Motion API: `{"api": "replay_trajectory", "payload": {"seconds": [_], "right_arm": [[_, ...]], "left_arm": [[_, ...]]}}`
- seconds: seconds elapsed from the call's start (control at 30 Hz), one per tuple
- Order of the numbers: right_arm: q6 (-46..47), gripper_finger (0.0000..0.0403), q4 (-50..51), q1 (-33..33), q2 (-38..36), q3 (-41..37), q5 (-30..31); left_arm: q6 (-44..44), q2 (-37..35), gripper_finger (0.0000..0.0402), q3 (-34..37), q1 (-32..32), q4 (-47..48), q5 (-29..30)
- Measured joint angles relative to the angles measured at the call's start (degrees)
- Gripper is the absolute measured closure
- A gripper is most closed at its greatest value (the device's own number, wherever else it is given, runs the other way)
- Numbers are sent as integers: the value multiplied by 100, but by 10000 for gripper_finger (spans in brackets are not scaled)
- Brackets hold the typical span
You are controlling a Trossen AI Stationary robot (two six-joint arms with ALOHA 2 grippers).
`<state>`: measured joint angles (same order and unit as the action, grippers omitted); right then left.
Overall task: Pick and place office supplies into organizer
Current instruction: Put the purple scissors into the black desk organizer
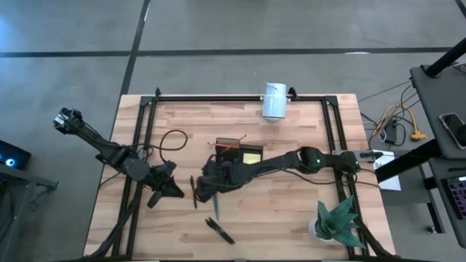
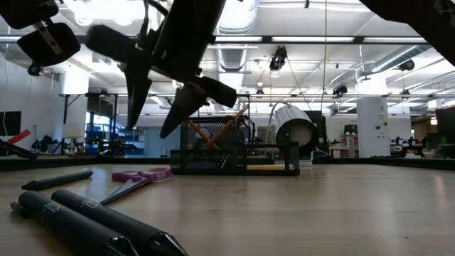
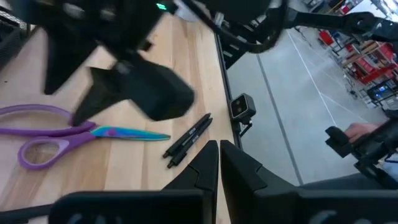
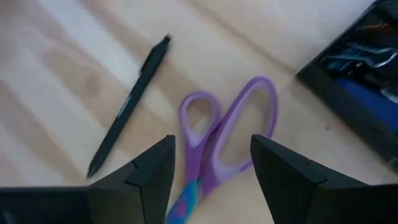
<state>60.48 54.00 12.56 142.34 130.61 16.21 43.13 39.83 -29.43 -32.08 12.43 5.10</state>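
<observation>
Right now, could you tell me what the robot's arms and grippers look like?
Both arms are dark, jointed and slim. The right arm carries a small green light. The right gripper has two matte black, wedge-shaped fingers; the left gripper has similar black angular fingers. A dark cable loops beside the left arm.

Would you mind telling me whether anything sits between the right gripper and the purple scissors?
Nothing visible does. The right gripper hangs open directly over the purple scissors; the black pen lies off to one side, apart from them.

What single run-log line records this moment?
right hand: open, above purple scissors | left hand: shut, waiting | organizer: behind
</observation>
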Motion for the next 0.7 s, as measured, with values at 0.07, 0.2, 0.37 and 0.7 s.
{"api": "replay_trajectory", "payload": {"seconds": [0.07,0.2,0.37,0.7], "right_arm": [[36,197,-15,-53,37,-3,-10],[14,196,-52,-119,200,-7,-210],[77,198,-63,-202,471,-12,-495],[211,218,213,-184,489,-12,-68]], "left_arm": [[0,-19,402,0,0,4,22],[4,-74,402,0,2,1,152],[11,-115,402,0,9,-192,189],[22,-113,402,0,9,-322,192]]}}
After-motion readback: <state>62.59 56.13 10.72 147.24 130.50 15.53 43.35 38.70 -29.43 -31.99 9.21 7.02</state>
